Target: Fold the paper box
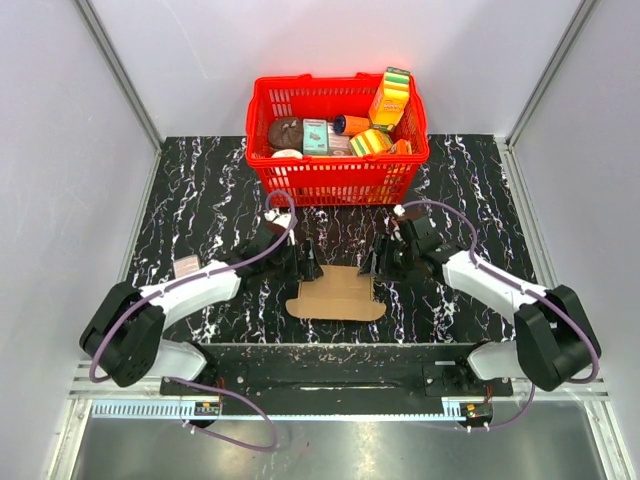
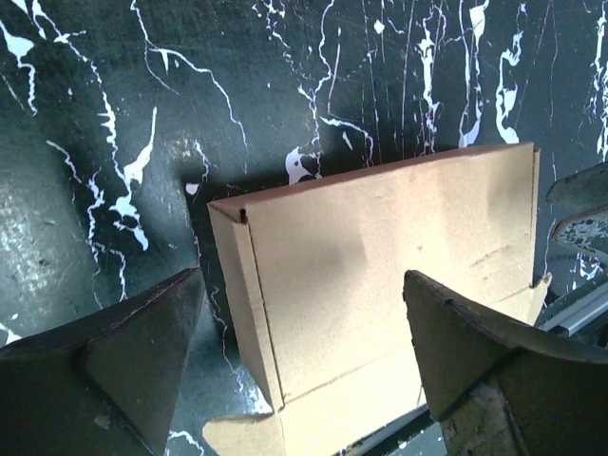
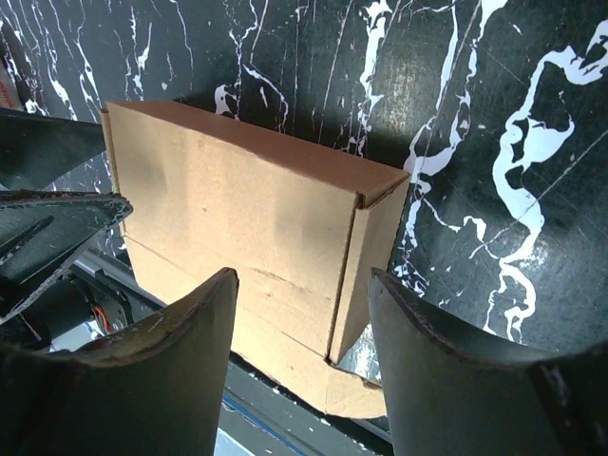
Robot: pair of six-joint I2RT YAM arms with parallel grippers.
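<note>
The paper box [image 1: 338,295] lies on the black marbled table [image 1: 200,200], in the middle and towards the near edge, well short of the red basket [image 1: 330,182] that stands at the far side with printed packages [image 1: 389,98] in it. The left gripper [image 1: 308,262] sits at the box's far left corner and the right gripper [image 1: 374,264] at its far right corner, the two facing each other across the cardboard. From above the sheet looks mostly flat, with a rounded tab at each near corner. The wrist views show that its far part is a shallow closed box, with the lid flat on top and a short end panel upright at each side. In the left wrist view the jaws stand wide apart, the dark fingers [image 2: 133,361] either side of the box's left end, and bare table shows between the left finger and the cardboard. In the right wrist view the jaws are likewise apart (less widely), and the right end panel stands in the gap between the fingers [image 3: 456,361]. Neither gripper is clamped on the box.
</note>
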